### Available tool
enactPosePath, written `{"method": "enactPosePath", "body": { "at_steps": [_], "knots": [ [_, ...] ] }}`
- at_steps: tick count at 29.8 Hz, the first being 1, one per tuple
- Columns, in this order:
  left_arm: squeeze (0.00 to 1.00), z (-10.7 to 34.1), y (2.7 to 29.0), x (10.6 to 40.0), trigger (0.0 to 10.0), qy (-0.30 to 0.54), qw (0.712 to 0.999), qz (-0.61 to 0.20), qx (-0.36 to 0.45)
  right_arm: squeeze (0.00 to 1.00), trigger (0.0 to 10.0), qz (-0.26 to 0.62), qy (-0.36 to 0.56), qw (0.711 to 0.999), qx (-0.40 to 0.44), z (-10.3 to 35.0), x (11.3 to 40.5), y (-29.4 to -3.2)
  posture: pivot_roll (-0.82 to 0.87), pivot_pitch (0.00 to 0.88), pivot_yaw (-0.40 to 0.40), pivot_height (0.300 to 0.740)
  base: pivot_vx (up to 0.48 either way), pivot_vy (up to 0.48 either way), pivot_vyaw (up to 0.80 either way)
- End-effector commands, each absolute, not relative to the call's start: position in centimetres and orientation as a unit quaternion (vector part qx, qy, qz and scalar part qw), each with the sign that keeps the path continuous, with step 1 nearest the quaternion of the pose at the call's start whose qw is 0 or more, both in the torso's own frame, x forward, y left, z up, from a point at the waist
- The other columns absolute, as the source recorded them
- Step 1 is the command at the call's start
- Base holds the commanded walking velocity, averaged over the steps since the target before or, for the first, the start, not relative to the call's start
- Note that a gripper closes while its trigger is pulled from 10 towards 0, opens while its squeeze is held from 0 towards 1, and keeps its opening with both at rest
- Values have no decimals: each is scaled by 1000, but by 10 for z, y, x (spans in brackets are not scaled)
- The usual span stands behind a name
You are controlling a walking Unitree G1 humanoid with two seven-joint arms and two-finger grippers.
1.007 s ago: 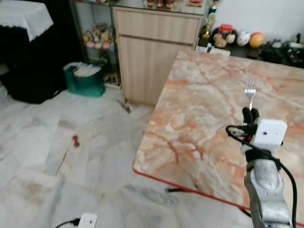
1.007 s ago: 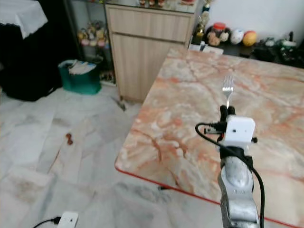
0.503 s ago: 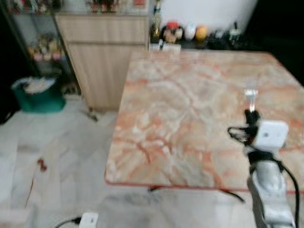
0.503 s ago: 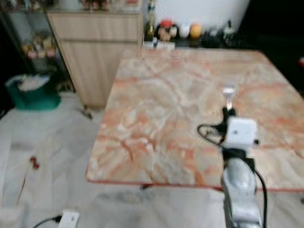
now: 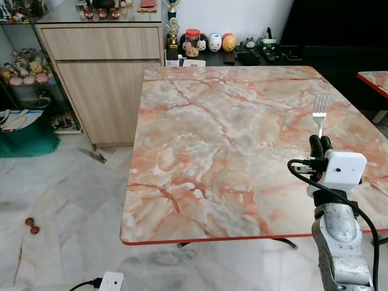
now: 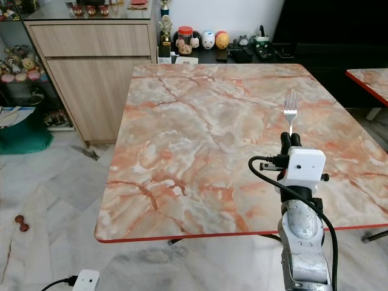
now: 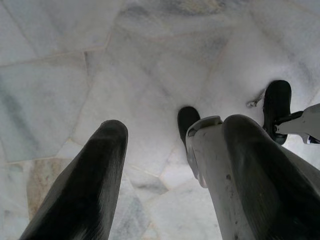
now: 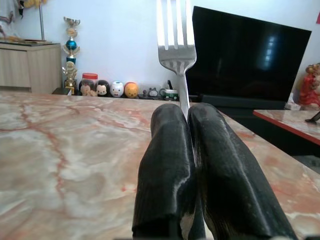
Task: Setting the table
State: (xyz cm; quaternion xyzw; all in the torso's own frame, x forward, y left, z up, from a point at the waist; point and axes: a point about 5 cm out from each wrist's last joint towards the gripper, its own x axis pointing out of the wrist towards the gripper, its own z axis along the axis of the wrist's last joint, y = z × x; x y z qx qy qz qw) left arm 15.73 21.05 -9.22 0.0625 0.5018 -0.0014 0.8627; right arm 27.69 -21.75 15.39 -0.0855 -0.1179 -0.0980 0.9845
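Note:
A silver fork [image 5: 319, 113] stands upright, tines up, with my right gripper [image 5: 321, 144] shut on its handle above the near right part of the pink marble table [image 5: 212, 139]. In the right wrist view the fork [image 8: 176, 45] rises from between the two closed black fingers [image 8: 167, 165]. My left gripper [image 7: 160, 160] hangs open over the pale marble floor [image 7: 125, 75], nothing between its fingers.
A wooden cabinet [image 5: 103, 73] stands left of the table's far end. Small figurines and a jar [image 5: 209, 42] line a low dark shelf behind the table, beside a black TV [image 8: 250, 60]. A green bin [image 5: 24, 136] sits far left. The white camera housing on my left gripper hangs above the floor.
The camera has swung so the whole table now sits centred and sharp. The right gripper still holds the fork upright.

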Motion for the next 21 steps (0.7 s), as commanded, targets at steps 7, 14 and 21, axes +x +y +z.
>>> {"method": "enactPosePath", "body": {
  "at_steps": [7, 14, 21],
  "knots": [
    [0, -94, 208, 155, 10000, 508, 859, -4, 63, 0, 10000, -97, -144, 980, -99, 168, 280, -216, 24, 0, -29, 740, 0, -427, 0],
    [0, -94, 209, 155, 10000, 509, 859, -4, 63, 0, 10000, -90, -144, 980, -108, 169, 280, -214, 22, 0, -28, 740, 0, -427, 0],
    [0, -94, 209, 155, 10000, 509, 858, -6, 65, 0, 10000, -87, -148, 979, -113, 171, 280, -213, 18, 0, -28, 740, 0, -428, 0]
  ]
}}
